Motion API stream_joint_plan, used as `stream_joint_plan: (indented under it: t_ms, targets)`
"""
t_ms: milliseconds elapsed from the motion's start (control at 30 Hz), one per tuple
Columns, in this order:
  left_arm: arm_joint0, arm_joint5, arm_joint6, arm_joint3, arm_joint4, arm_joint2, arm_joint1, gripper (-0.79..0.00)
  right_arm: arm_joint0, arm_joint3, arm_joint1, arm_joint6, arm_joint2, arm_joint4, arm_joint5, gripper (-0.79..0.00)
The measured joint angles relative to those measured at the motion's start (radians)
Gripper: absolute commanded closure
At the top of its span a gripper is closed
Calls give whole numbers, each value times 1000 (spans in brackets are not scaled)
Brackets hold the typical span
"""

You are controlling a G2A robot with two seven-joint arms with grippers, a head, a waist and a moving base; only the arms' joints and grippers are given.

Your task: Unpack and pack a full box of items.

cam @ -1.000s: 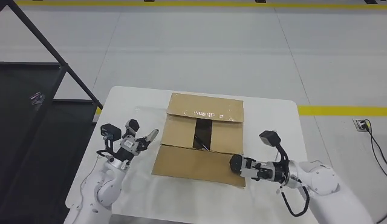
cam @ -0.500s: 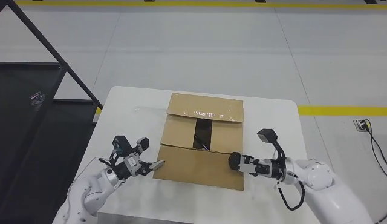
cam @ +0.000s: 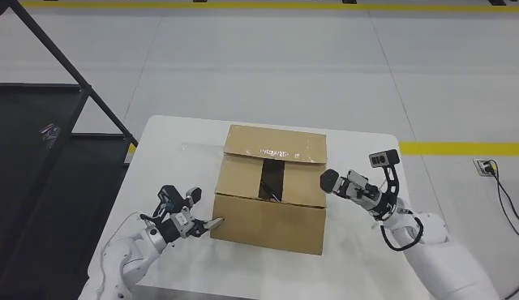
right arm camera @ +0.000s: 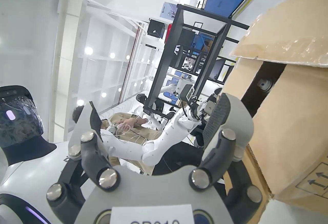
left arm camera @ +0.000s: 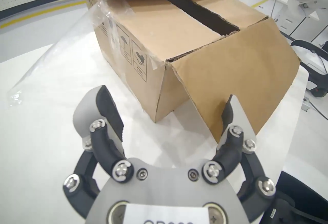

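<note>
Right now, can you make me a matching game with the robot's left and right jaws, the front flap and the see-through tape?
1 left gripper
2 right gripper
3 front flap
4 clear tape

A folded down the front of the box
B jaws open, beside the box's right side
C trailing from box onto table
D jaws open, by the flap's corner

Pairs: 1-D, 2-B, 3-A, 4-C
</note>
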Motion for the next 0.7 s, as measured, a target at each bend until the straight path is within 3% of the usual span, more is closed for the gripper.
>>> stream_joint_plan:
  t_ms: [133,333,567,700]
  targets:
    - [0,0,0,0,0,0,0,-785,-2,-16,-4,-9,-13,-3,30,-785]
    - [16,19,-6,-29,-21,6,1,-785,46,-7,-29,-130,-63,-68,254,-785]
    - [25,14,-4,-39,-31,7,7,-785,117,63,-61,-168,-100,-77,375,-785]
    - [26,12,-1,-36,-34,10,10,-785,161,107,-85,-293,-127,-112,448,-785]
